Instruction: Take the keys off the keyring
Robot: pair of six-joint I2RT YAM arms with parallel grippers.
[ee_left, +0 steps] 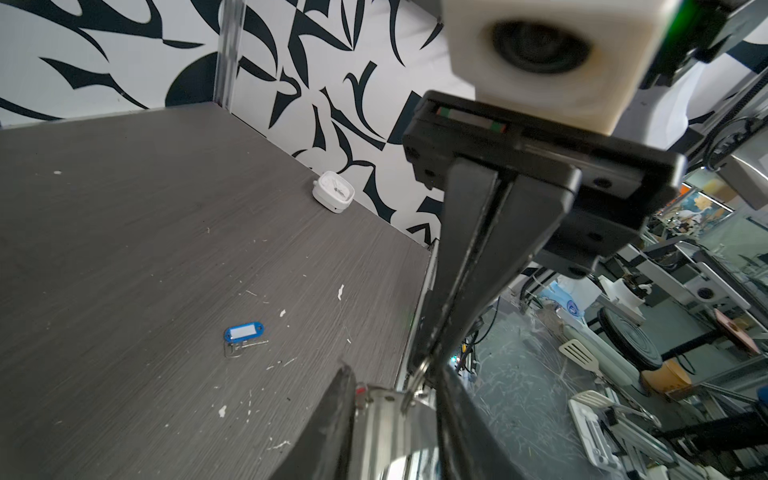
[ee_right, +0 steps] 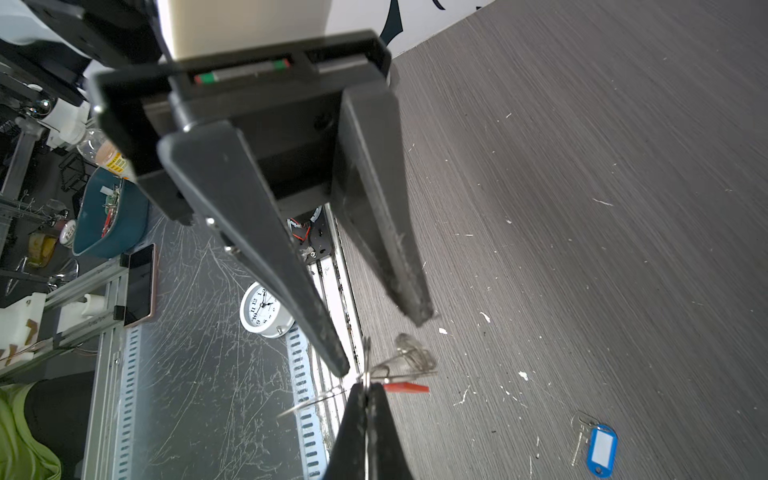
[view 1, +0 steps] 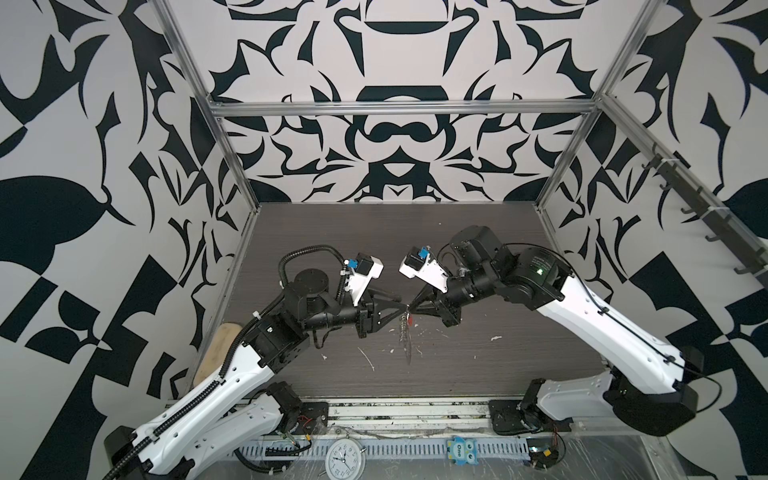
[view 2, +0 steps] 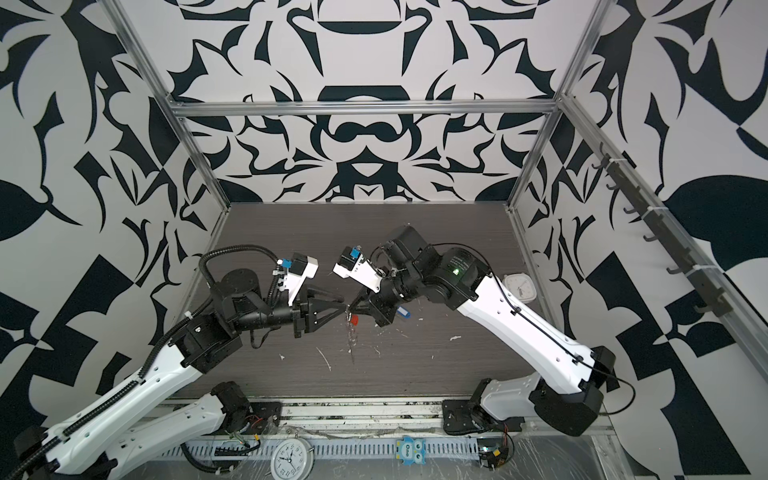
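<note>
The table (view 1: 457,249) is dark woodgrain flecked with white scuffs, and both arms meet above its middle.

The right gripper (ee_right: 365,388) is clenched, with a thin ring of the keyring (ee_right: 415,359) pinched at its very tip. In both top views the rest of the chain hangs blurred from that tip toward the table.

The left gripper (ee_right: 381,343) faces the right gripper tip to tip with its jaws apart. One fingertip is just beside the pinched ring and the other is further off. The loose rings sit about the gap between them. I cannot tell whether either finger touches metal.

The red key (ee_right: 405,387) juts out just beside the right gripper's tip and seems to be attached to the ring. The blue key (ee_left: 244,333) lies flat on the table below and beyond the right gripper, well apart from the chain. It carries only its own small bit of metal, so it looks already off.

The step in hand looks like taking hold of the red key. To do it well:

- The right gripper should hold firm and not turn, since the ring is thin and could slip through.
- The left gripper should close on the key's metal or the near end of its tag, close to the right gripper's tip, so the chain has little slack to twist.
- It should catch one piece only, not a bundle of loops.
- The pull should then follow the ring's split rather than go straight away, which would only drag the chain.
- The hanging chain may swing and foul the fingers.
</note>
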